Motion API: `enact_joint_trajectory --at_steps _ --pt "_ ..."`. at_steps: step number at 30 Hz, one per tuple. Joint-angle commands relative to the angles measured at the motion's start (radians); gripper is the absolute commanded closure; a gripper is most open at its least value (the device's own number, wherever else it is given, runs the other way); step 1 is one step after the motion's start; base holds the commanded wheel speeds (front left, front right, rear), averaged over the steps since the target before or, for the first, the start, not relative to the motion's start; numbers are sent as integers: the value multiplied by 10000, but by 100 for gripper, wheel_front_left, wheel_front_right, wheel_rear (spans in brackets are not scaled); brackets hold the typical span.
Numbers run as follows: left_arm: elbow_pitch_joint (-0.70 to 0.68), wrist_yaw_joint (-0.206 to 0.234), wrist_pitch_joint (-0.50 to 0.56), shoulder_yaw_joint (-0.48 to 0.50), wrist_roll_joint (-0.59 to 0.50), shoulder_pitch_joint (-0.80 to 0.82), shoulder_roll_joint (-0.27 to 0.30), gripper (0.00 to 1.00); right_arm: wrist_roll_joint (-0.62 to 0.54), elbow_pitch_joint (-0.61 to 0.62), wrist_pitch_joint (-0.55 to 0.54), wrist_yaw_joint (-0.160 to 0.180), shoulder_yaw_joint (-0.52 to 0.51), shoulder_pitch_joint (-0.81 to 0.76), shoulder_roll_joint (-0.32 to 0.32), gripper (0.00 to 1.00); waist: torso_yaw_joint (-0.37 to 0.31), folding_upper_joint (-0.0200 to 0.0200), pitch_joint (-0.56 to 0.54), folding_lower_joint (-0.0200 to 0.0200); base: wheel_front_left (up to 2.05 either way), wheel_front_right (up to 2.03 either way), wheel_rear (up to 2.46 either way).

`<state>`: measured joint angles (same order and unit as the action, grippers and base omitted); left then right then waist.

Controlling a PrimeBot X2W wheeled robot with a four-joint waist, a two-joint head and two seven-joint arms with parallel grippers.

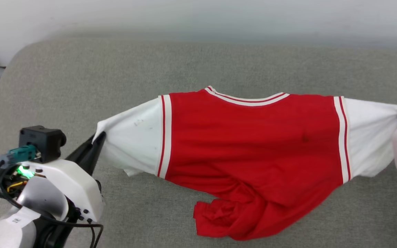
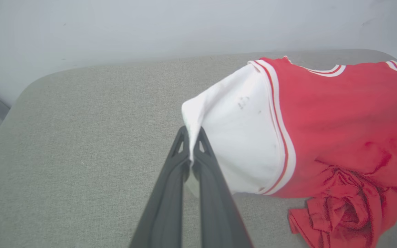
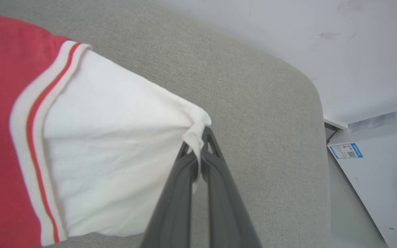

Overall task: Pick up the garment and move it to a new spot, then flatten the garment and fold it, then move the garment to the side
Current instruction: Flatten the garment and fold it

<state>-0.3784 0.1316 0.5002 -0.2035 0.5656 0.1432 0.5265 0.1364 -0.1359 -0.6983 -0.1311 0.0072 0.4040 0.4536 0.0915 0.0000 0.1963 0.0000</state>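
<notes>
While the two grippers are holding the shirt point(image 1: 253, 137) by its sleeves, it is stretching out wide over the middle of the grey cushion point(image 1: 81, 79).

Over the left part of the cushion, the left gripper point(image 1: 97, 137) is pinching the tip of the white left sleeve point(image 1: 133, 137). Its two dark fingers point(image 2: 171, 193) are squeezing tight together, with a bit of white cloth between them.

Over the middle of the cushion, the plain red body is sagging a little. The striped collar point(image 1: 246, 98) is pointing toward the back of the cushion. The bottom of the shirt point(image 1: 219, 217) is lying bunched up on the cushion, near its front edge, so it is not flat yet.

Over the right part of the cushion, the right gripper point(image 3: 198, 132) is pinching the tip of the white right sleeve point(image 1: 370, 137) the same way, shut tight on the cloth.

It looks like the robot is working on the flattening step, pulling the shirt wide so it can go down smooth. For the next move, both arms will likely need to lift the shirt higher together, with the sleeves pulled apart. Dragging it a little toward the back of the cushion could help the crumpled bottom open out. If one side is going faster than the other, the shirt could land crooked.
</notes>
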Motion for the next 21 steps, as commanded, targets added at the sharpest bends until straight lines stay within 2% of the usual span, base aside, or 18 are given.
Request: enact_joint_trajectory --at_steps 1,10,21 --pt "-39 -21 -141 125 -64 -31 77 100 -66 105 186 8 1 198 136 100 -228 0 -389 0 0 0 0" --pt "-157 -117 -1123 917 -157 648 326 100 218 669 1111 11 141 1153 589 100 -549 0 -1006 0 0 0 0" --pt "-106 -378 -1847 1762 -373 1903 968 100 201 980 2351 12 199 2668 908 100 -762 0 -1181 0 0 0 0"
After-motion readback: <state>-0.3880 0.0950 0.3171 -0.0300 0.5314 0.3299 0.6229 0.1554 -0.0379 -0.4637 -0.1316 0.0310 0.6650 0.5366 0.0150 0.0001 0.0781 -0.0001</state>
